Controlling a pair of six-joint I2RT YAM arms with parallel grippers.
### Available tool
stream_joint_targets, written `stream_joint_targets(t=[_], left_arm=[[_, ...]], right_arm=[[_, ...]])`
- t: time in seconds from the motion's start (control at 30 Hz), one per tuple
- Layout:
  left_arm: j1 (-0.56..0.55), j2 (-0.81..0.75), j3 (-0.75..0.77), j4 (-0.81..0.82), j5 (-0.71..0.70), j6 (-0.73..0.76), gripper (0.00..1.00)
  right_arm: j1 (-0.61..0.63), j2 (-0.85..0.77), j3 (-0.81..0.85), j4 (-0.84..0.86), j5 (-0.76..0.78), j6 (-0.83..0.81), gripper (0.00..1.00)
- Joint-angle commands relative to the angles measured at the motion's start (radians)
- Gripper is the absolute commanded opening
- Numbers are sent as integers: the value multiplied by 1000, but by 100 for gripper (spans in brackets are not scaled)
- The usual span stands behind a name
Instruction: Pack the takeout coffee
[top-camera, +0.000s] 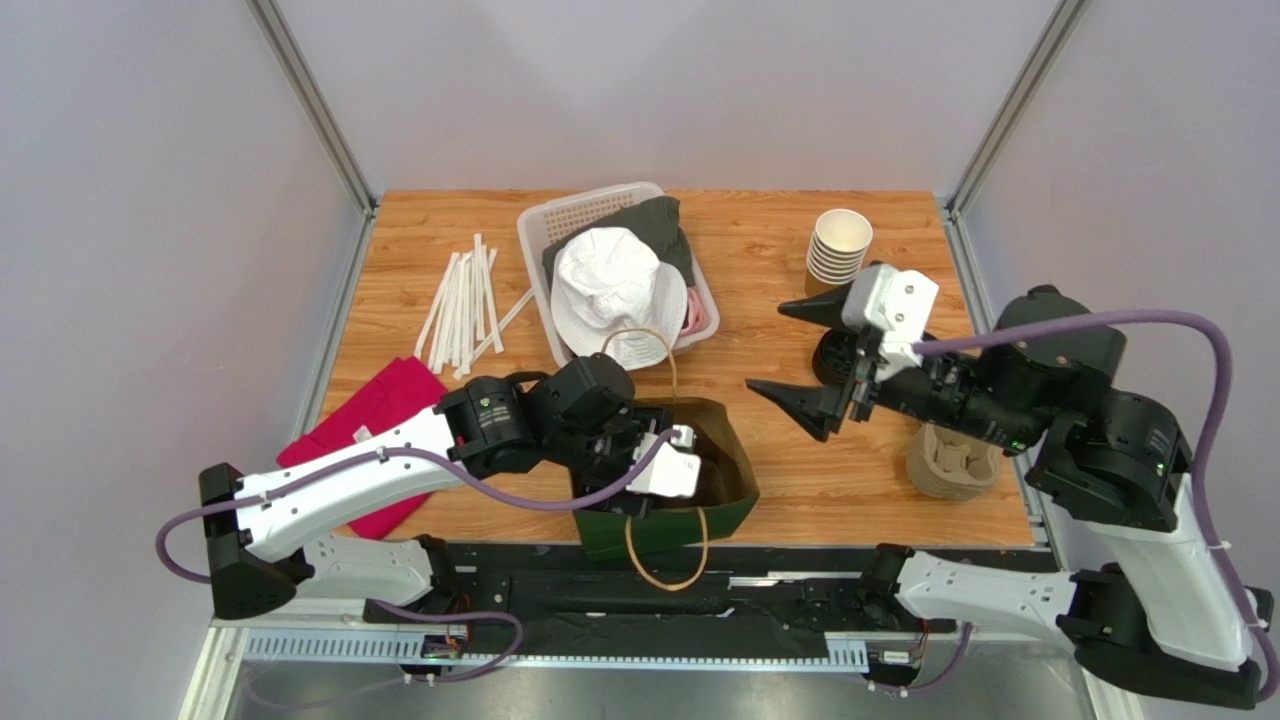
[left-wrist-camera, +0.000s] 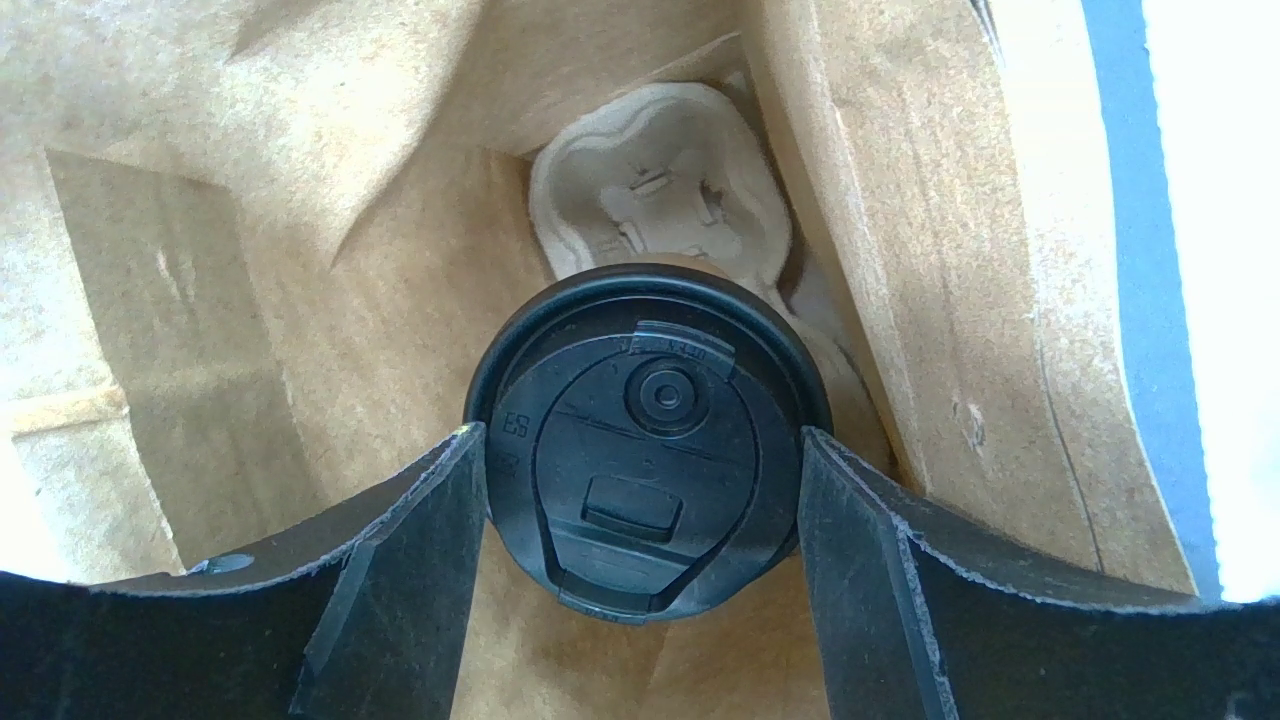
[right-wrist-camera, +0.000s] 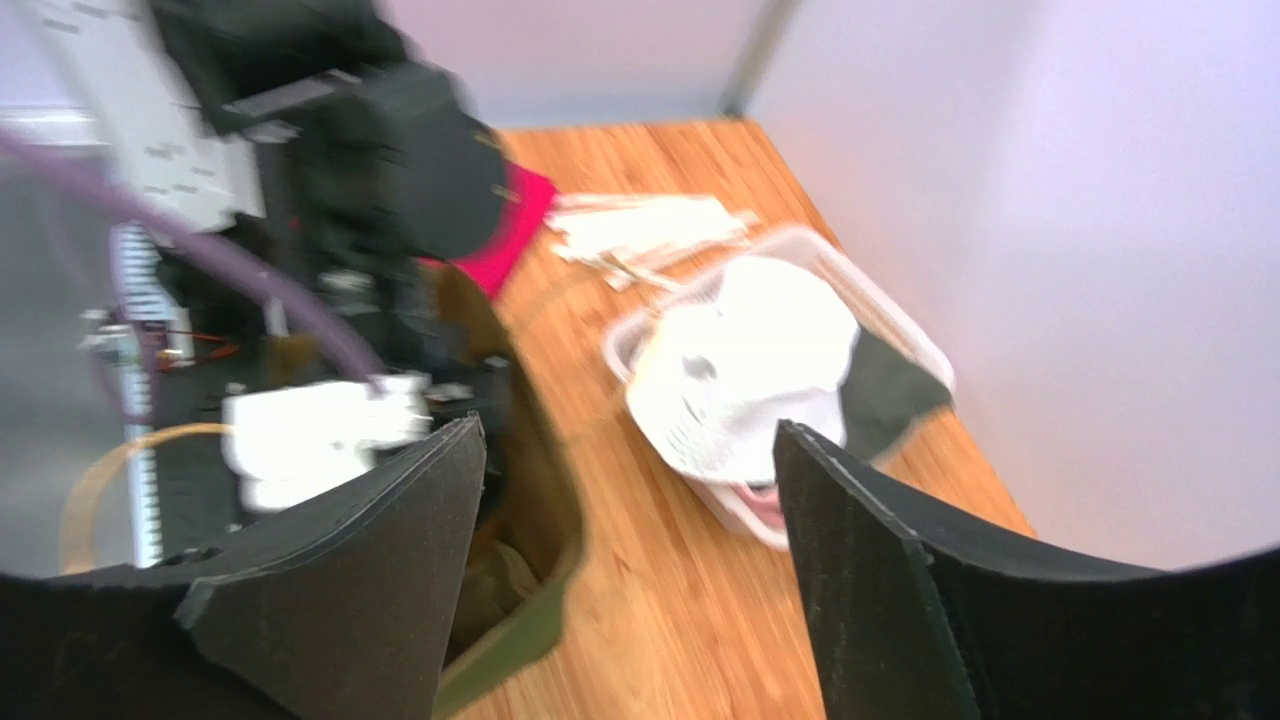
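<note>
The takeout coffee (left-wrist-camera: 649, 435) shows from above as a round black lid, deep inside the brown-lined paper bag (left-wrist-camera: 301, 300). It is held above a pulp cup carrier (left-wrist-camera: 661, 165). My left gripper (left-wrist-camera: 643, 443) reaches down into the bag, its two fingers pressed against opposite sides of the lid. The cup's body is hidden under the lid. In the top view the bag (top-camera: 721, 518) is green outside and stands at the table's near edge. My right gripper (top-camera: 766, 350) hovers just right of the bag, open with nothing between its fingers (right-wrist-camera: 406, 510).
A stack of lidless cups (top-camera: 837, 248) and a black lid pile (top-camera: 836, 357) stand behind the right gripper. Another pulp carrier (top-camera: 951, 461) lies at the right. A white basket (top-camera: 549, 225) with a white hat (top-camera: 616, 293), wrapped straws (top-camera: 466, 308) and a pink cloth (top-camera: 368, 420) lie to the left.
</note>
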Motion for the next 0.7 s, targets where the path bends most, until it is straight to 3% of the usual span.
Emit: stream_joint_targets(t=[0.0,0.17,0.37,0.57,0.67], left_arm=[[-35,-52,-18,15,33,105,33],[-49,-52,-6,-23,37,145,33],[-57,-62,-11,-30,23,138,33],[-60,-71,-23,-25,17,136,33],[-60,-79,-21,-25,14,135,33]], right_arm=[[-136,100,-62,-76,-112,39,80],[-205,276,1,-208,-304,-33,83],[-201,324,-12,-241,-436,-87,86],[-141,316,-154,-198,-422,-90,82],[-126,313,-219,-163,-364,-107,75]])
